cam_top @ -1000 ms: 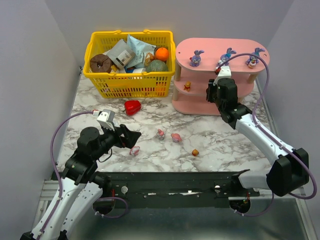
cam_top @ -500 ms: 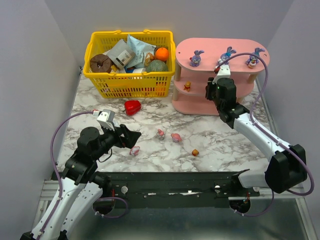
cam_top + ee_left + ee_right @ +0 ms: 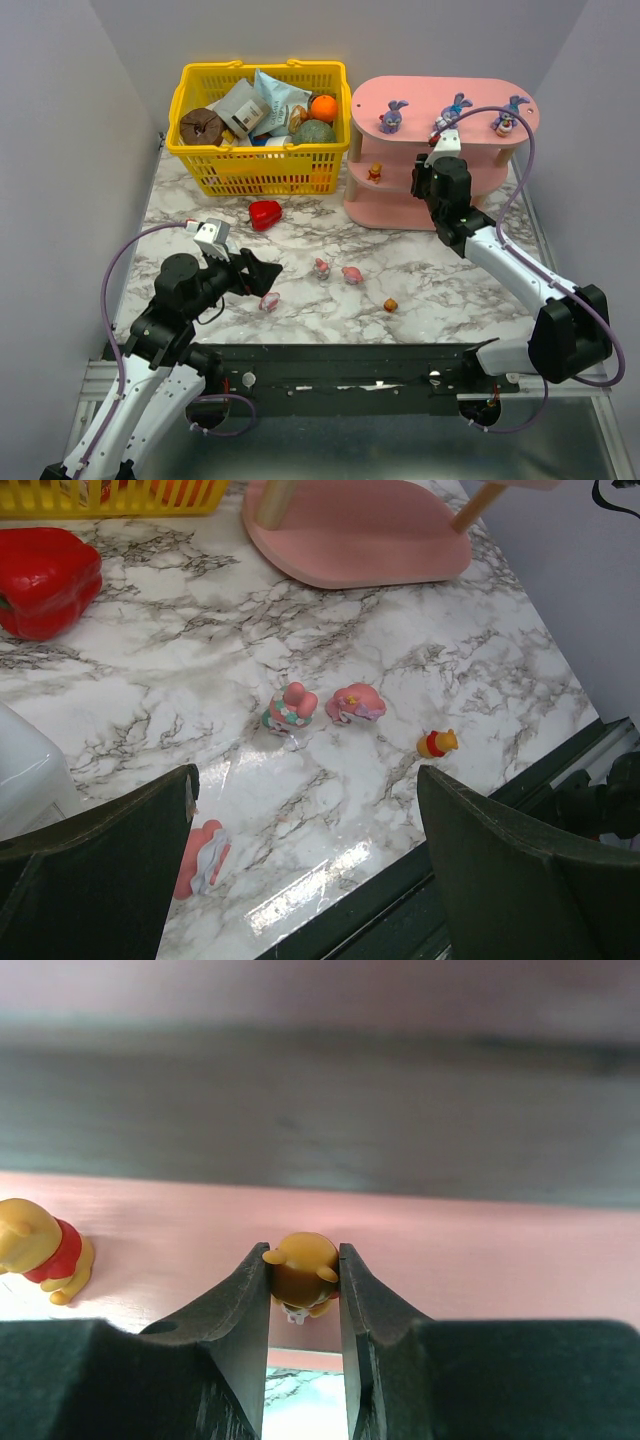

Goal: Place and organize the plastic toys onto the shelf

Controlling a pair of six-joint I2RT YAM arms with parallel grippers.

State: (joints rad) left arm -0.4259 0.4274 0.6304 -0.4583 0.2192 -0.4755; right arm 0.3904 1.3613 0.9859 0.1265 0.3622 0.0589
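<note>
At the middle tier of the shelf [image 3: 420, 95], the right gripper [image 3: 303, 1256] is clamped on an orange bear [image 3: 303, 1278], its two dark fingers pressed against the toy's sides over the pink board (whether the bear's feet touch the board cannot be told). A second orange bear [image 3: 40, 1245] stands on the same tier, to the left in the wrist view and apart from the held one. Three bunnies [image 3: 392, 117] stand spaced along the top board. The left gripper [image 3: 307, 780] hovers well above the marble table [image 3: 150, 680], jaws spread wide with nothing between them. Ahead of it lie three pink-white figurines [image 3: 290, 708], two close together and one beside the left finger, plus a third orange bear [image 3: 437, 743] near the table's front edge.
</note>
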